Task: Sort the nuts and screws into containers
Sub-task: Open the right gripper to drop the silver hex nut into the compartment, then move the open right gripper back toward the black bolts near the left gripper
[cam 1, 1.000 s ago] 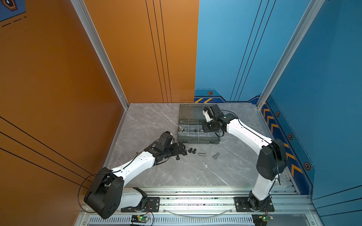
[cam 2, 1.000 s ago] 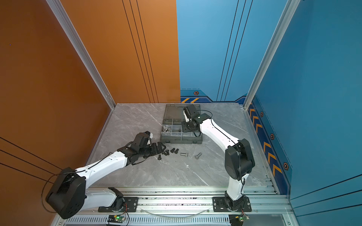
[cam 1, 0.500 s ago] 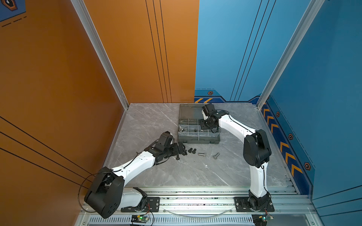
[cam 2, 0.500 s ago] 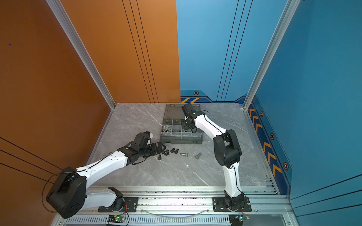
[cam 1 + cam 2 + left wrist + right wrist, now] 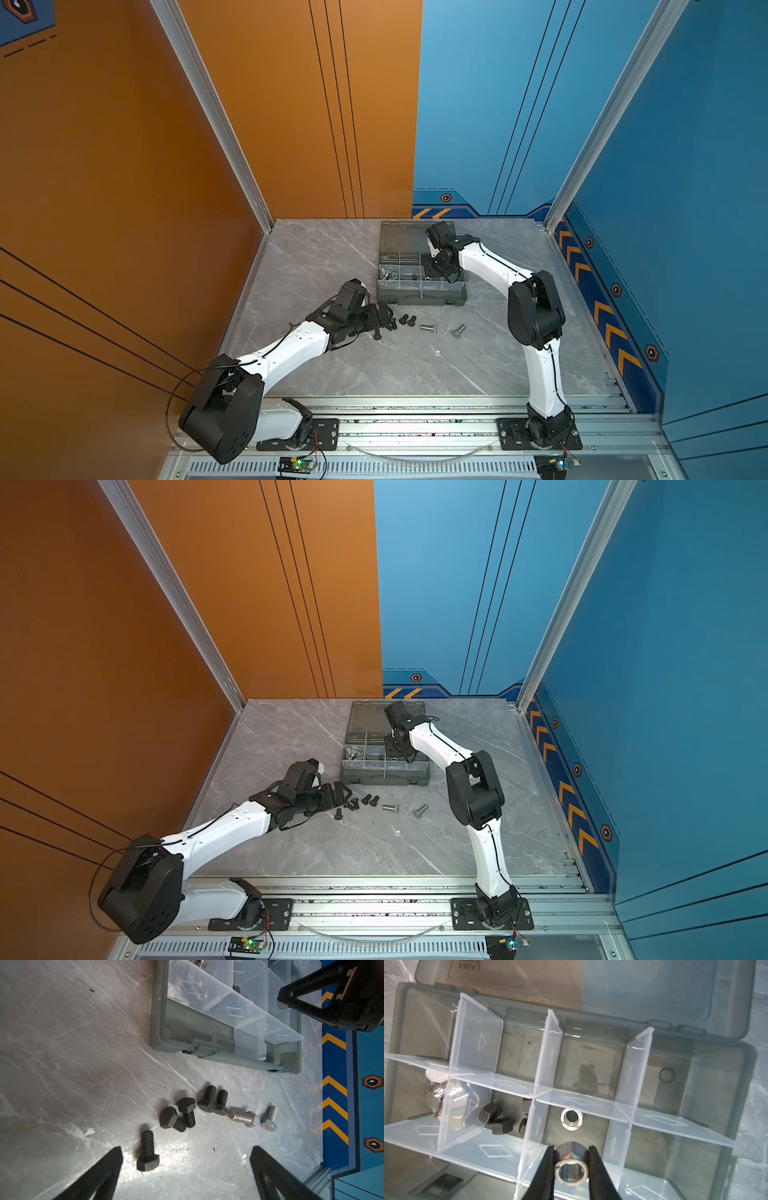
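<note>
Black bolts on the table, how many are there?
5 black bolts, all on the table: one alone, two touching, two side by side. None seems hidden.

- The case (image 5: 419, 296) sits on the worktop (image 5: 332, 374).
- The screws (image 5: 188, 1113) lie in a row just before the case.
- The nuts (image 5: 501, 1127) lie inside the case's compartments.
- One hex nut (image 5: 571, 1172) sits over the case, between the jaws of the right gripper (image 5: 571, 1148).

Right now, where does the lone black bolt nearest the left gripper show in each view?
A top view: bolt just off the left gripper, in front of the case.
A top view: bolt at the same spot.
Left wrist: bolt in the open gripper's gap, near one finger.
Right wrist: not in it.
Shared landmark: the case, in all four.
</note>
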Tool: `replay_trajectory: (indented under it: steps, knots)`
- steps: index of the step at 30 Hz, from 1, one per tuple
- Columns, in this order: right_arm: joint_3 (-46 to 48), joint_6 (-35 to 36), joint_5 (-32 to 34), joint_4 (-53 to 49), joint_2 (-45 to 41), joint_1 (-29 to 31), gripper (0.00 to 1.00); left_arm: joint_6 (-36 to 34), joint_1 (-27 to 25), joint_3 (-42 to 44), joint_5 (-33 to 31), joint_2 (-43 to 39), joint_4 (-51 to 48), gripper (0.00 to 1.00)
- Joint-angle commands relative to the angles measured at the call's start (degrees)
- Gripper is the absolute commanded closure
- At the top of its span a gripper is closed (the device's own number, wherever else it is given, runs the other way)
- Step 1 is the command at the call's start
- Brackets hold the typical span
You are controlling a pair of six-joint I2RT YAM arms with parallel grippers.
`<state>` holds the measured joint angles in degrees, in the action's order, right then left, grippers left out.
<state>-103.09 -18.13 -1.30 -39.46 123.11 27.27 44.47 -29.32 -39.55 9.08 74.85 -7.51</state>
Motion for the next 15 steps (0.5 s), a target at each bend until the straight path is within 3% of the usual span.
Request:
replay_trajectory:
  steps: [1,6,15]
  knots:
    - [-1.85,-0.81,-0.21,-2.18,0.11,-0.53,0.68,-0.17,0.27,-0.18,-0.45,-0.84,-1.9,0.02]
    - [-2.43,-0.39,0.02,-2.91,-0.13,-0.55,0.58,-0.15,0.14,-0.29,-0.52,-0.98,-1.94,0.02]
    - [2.3,4.96,-1.39,-4.15,-6.77,-0.55,0.54,-0.04,0.05,0.13,-1.32,-2.39,-2.81,0.02]
